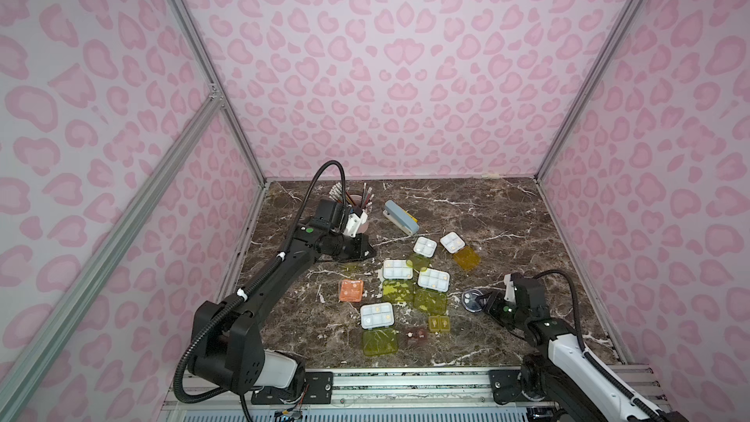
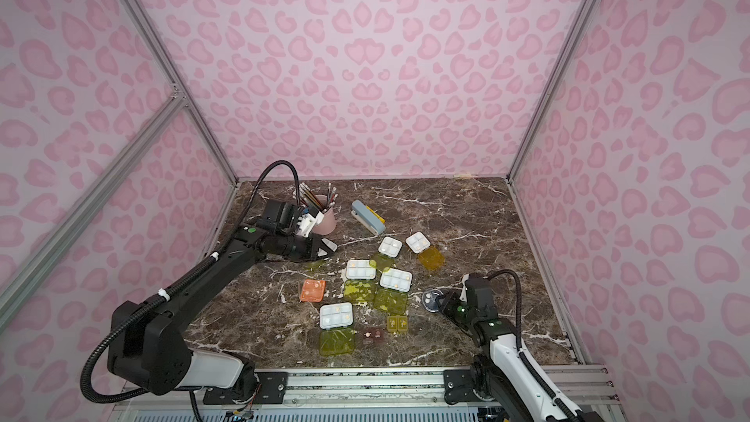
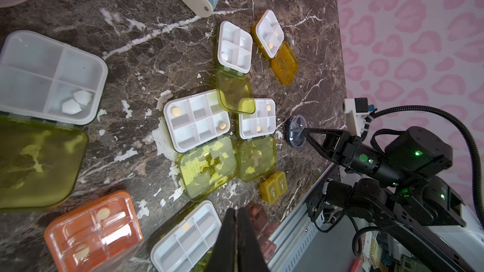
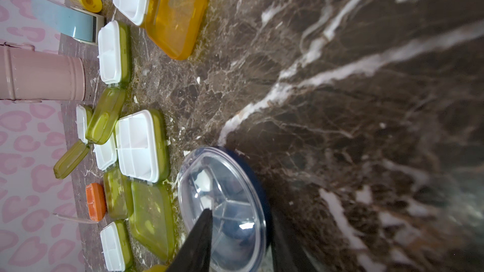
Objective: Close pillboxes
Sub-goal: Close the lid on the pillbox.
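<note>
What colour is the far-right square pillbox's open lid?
Amber lid, clearest in the left wrist view.

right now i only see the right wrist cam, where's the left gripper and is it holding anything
Observer: The left gripper is shut and empty, near the pink pencil cup.
Operator: any boxes at the front i cant see
Observer: A small brown pillbox lies beside the small yellow pillbox, toward the front edge.
Operator: anything in the amber lidded tray
Observer: At least one tan pill sits in a cell of the amber-lidded tray.
</note>
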Controlling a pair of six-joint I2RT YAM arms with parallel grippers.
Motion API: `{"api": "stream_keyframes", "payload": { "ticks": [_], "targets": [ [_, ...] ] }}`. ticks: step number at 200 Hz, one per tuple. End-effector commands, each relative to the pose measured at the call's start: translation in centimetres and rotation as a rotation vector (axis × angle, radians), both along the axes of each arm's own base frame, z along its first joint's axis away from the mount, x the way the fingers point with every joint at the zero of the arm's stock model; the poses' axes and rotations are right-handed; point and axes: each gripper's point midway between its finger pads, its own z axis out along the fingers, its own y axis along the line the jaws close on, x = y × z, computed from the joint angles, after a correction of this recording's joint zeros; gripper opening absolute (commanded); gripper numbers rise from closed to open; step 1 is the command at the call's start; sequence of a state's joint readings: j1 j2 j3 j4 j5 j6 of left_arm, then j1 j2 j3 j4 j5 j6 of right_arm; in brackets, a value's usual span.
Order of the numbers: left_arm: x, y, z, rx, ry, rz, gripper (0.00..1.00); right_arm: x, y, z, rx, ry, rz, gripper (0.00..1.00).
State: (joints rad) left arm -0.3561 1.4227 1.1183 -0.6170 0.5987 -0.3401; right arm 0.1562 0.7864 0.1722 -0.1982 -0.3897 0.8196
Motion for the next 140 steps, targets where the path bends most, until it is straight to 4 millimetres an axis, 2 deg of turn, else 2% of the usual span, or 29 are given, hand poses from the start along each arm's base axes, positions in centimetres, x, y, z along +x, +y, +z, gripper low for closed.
{"api": "stream_keyframes", "payload": {
  "ticks": [1,44,69,107,140],
  "targets": [
    [-0.4,0.0,0.1,-0.012,0.004,-0.016,0.09,-0.9,-0.5,-1.0,-0.027,0.052,-0.011,0.37],
    [-0.4,0.2,0.2,-0.015,0.002,-0.014,0.09,-0.9,-0.3,-0.8,-0.021,0.043,-0.012,0.38],
    [-0.6,0.4,0.3,-0.013,0.002,-0.01,0.09,-0.4,-0.5,0.1,-0.028,0.009,-0.024,0.39],
    [-0.8,0.6,0.4,-0.016,0.0,0.0,0.1,0.8,-0.8,3.6,-0.035,-0.096,-0.042,0.42],
    [-1.3,0.8,0.7,-0.027,-0.003,0.006,0.11,1.8,0.5,7.7,0.015,-0.215,-0.001,0.44]
  ]
}}
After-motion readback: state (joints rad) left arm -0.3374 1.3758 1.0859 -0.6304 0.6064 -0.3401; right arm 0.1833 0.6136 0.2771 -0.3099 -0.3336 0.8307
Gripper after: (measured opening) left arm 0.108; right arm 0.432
